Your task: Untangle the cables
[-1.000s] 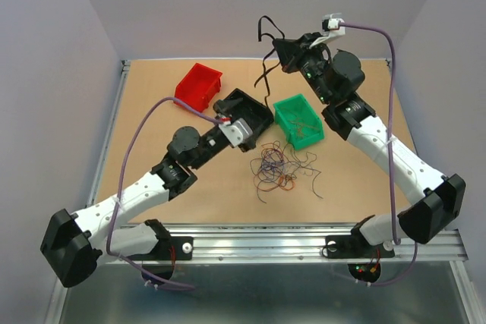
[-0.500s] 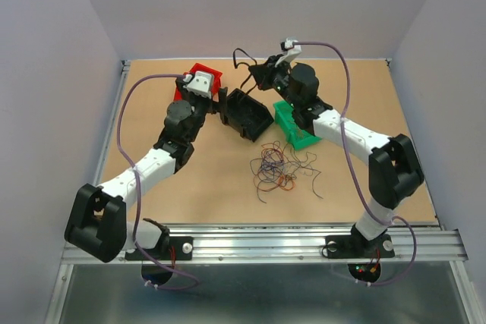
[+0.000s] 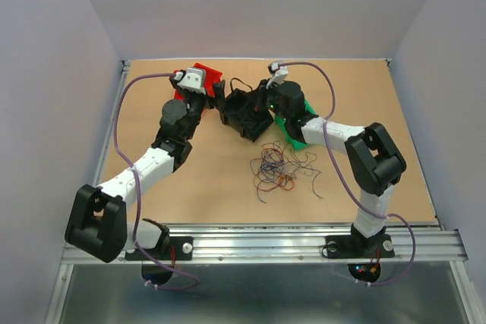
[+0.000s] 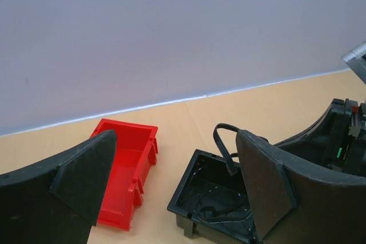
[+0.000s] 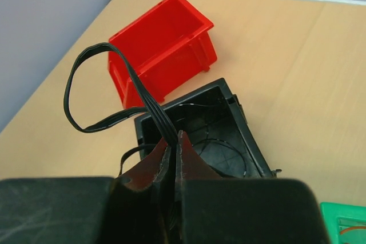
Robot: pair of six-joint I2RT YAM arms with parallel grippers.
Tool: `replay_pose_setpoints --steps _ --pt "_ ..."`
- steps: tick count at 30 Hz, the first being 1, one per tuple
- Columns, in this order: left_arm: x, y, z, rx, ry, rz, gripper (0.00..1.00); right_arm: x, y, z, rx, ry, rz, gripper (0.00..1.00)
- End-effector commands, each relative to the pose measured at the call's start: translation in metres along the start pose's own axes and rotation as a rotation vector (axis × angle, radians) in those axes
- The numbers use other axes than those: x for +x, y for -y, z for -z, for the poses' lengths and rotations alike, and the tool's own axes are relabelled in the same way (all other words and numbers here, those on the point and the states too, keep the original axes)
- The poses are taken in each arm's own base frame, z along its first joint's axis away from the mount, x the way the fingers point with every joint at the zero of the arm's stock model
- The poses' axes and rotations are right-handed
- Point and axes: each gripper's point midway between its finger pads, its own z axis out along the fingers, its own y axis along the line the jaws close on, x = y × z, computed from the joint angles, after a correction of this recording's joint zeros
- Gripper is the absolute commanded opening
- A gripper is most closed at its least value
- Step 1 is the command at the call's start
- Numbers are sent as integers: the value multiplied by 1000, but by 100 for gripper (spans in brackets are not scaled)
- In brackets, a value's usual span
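From the top external view the whole counter [image 3: 364, 89] is taken in. A loose tangle of cables [image 3: 275, 168] in purple, orange, red and dark strands is spread on the bare wood near the middle, just in front of the green bin [image 3: 291, 136] and apart from both arms. This tangle is shown in neither wrist view. The left arm [image 3: 152, 165] and the right arm [image 3: 372, 165] are both seen reaching to the black bin [image 3: 247, 115] at the far side. The red bin [image 3: 213, 73] is largely covered by the left wrist.

How the jaws stand cannot be read from above; that is given by the wrist views alone. In the left wrist view the left jaws are seen spread wide with nothing between them. The red bin is framed beside the left finger and the black bin beside the right. A black cable [image 4: 220, 144] is also seen there, arching over the black bin and dipping inside it.

In the right wrist view the right jaws are seen pressed together on that black cable. It is a flat bundle of several strands that runs out from the tips and is thrown in a wide loop above the black bin's corner, toward the red bin. Thin dark strands curled on the black bin's floor are made out in both wrist views, but not from above. A corner of the green bin is caught at the lower right edge of the right wrist view only.
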Motion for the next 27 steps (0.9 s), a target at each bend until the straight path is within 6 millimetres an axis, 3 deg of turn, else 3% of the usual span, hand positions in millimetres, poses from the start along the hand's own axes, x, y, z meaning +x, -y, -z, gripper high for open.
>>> replay_pose_setpoints --steps 1,7,9,15,16,18,19,27 --pt "-27 3 -2 19 90 14 97 -14 23 -8 105 76 56 0" --pt "-16 6 -8 35 70 -10 97 7 65 -21 271 26 183 1" --pt "-13 8 -10 46 63 -15 97 11 70 -23 292 14 216 1" --pt "-1 11 -17 62 27 -26 97 30 57 -34 283 -35 391 1" --pt "0 12 -17 63 24 -30 97 43 57 -36 270 -72 400 0" --pt "0 12 -17 66 22 -34 97 43 57 -41 263 -92 413 1" --pt "0 12 -17 66 22 -32 97 59 60 -43 253 -149 423 0" --pt "1 16 -17 91 14 -41 97 112 63 -45 178 -391 454 1"
